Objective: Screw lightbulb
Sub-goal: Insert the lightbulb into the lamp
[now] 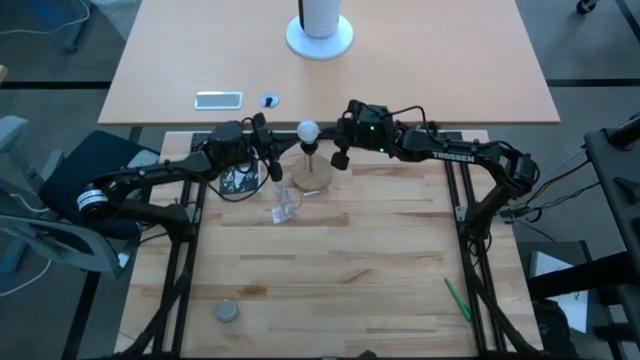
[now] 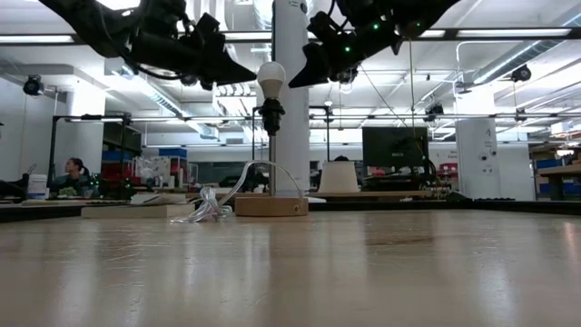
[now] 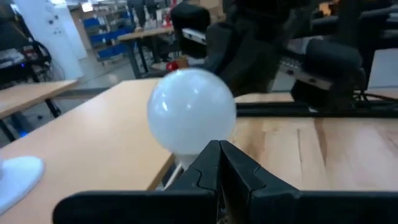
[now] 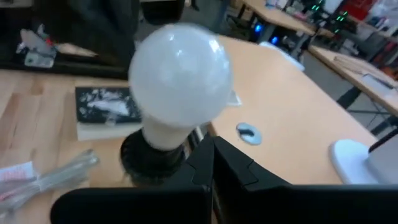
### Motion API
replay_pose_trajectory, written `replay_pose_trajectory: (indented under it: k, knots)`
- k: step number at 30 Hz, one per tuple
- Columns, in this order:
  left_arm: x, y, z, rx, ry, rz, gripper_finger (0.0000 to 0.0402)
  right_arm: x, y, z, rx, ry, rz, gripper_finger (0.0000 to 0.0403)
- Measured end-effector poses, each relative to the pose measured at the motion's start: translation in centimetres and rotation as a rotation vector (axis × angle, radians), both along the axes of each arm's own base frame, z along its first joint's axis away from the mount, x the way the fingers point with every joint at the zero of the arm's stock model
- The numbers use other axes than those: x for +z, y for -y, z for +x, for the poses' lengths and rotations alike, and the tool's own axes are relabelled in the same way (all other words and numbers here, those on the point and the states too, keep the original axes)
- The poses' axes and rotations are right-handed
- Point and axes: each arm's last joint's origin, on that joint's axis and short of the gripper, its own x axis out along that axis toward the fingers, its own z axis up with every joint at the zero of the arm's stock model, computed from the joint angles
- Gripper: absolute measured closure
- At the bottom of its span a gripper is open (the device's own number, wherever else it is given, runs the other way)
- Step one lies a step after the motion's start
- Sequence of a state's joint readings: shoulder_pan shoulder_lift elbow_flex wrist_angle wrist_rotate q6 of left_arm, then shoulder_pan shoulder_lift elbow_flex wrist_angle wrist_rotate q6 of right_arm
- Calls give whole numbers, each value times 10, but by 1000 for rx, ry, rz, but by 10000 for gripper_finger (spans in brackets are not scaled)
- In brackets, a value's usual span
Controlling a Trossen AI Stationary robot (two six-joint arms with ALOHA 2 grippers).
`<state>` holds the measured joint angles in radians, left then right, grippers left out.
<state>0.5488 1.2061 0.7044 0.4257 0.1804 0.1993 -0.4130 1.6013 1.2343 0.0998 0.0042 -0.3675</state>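
The white frosted lightbulb (image 1: 308,130) stands upright with its base in a black socket (image 2: 270,116) on a thin post that rises from a round wooden base (image 1: 312,178). My left gripper (image 1: 278,150) is shut, level with the globe on its left side; the bulb shows near the middle of the left wrist view (image 3: 191,111). My right gripper (image 1: 337,145) is shut, level with the globe on its right side; the bulb (image 4: 180,74) and socket (image 4: 149,158) show just beyond its fingers. In the low view the two shut tips flank the globe (image 2: 270,80). My left gripper's shut tip (image 2: 252,78) stands right at the globe's left side, coming level from the table's left; I cannot tell whether it touches. My right gripper's shut tip (image 2: 295,80) stands right at the globe's right side, coming level from the right; I cannot tell whether it touches.
A clear plastic piece (image 1: 284,208) and a dark card (image 1: 238,180) lie near the wooden base. A grey round thing (image 1: 228,312) lies near left, a green pen (image 1: 457,298) near right. A white stand (image 1: 320,38) is on the far table.
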Motion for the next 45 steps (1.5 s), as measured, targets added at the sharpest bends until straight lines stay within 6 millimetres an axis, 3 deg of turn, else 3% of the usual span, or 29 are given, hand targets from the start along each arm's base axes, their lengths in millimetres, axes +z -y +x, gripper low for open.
replay_pose_trajectory:
  k: [13, 20, 28, 45]
  knots:
    - [-1, -5, 0, 113, 2, 20, 401, 0, -6, 3, 126, 19, 27, 403]
    - [-4, -4, -2, 132, -31, -10, 401, -1, -8, 2, 93, -8, 37, 403]
    - [0, 1, -2, -21, -14, -7, 401, 0, 1, 0, 25, 11, 6, 403]
    - [-6, -6, 0, 141, -41, -9, 401, -2, -8, 3, 120, 3, 52, 403]
